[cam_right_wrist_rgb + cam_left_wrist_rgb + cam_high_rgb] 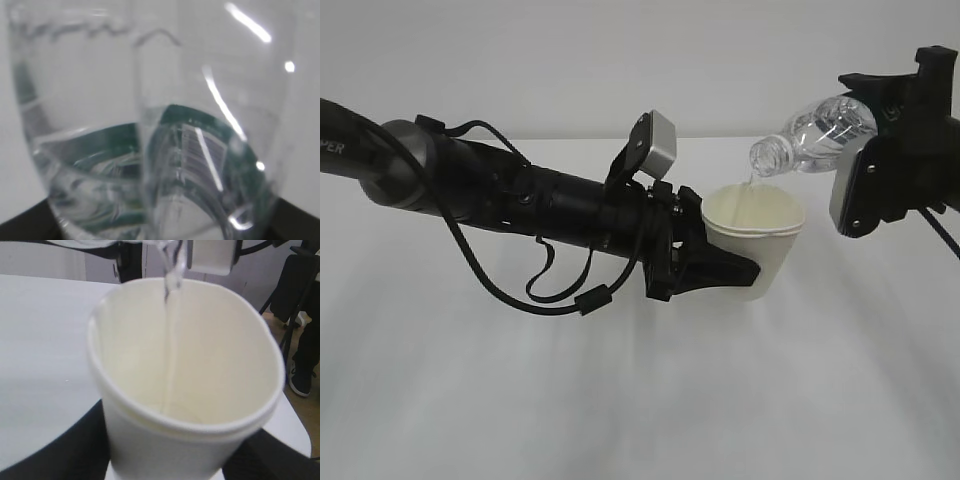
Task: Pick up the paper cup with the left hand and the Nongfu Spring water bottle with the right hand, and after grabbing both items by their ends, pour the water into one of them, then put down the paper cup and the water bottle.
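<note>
Paper cup: white, tapered, rolled rim, cream inside, gripped by left claw. Bottle: clear ribbed plastic, tilted, clamped in right claw, thin water stream falling.

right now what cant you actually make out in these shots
- Exterior view: the right hand covers the rear of the water bottle, so its label and the grip are hidden.
- Left wrist view: the paper cup fills the middle of the frame, between the left hand's fingers; the water level inside is unclear.
- Right wrist view: blurred bottle blocks everything else; label text unreadable.
</note>
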### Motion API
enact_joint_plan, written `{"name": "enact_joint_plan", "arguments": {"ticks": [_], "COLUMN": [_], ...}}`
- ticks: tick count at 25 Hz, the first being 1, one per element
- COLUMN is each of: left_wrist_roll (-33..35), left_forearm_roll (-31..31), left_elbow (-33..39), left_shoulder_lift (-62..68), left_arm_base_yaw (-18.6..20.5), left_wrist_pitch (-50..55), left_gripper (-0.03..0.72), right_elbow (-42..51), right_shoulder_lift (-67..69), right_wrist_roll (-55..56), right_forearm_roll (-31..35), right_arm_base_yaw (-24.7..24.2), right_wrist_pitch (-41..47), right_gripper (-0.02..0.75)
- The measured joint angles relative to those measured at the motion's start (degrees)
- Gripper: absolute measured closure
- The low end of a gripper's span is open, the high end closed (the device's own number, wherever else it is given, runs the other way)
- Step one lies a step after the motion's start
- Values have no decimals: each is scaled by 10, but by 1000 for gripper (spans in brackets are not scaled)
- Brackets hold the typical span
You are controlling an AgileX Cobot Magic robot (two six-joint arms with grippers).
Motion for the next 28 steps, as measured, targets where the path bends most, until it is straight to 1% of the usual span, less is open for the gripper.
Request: {"name": "enact_joint_plan", "arguments": {"ticks": [28], "left_wrist_roll": [0], "left_forearm_roll": [7], "left_elbow": [0], "left_shoulder_lift": [0], "left_arm_base_yaw": [0], "left_wrist_pitch": [0], "left_gripper": [253], "right_elbow": [0], "right_shoulder_lift": [0], "right_wrist_roll": [-4], "right_forearm_roll": [0], "right_arm_base_yaw": [0], "right_wrist_pitch": [-8], "right_gripper": [265]}}
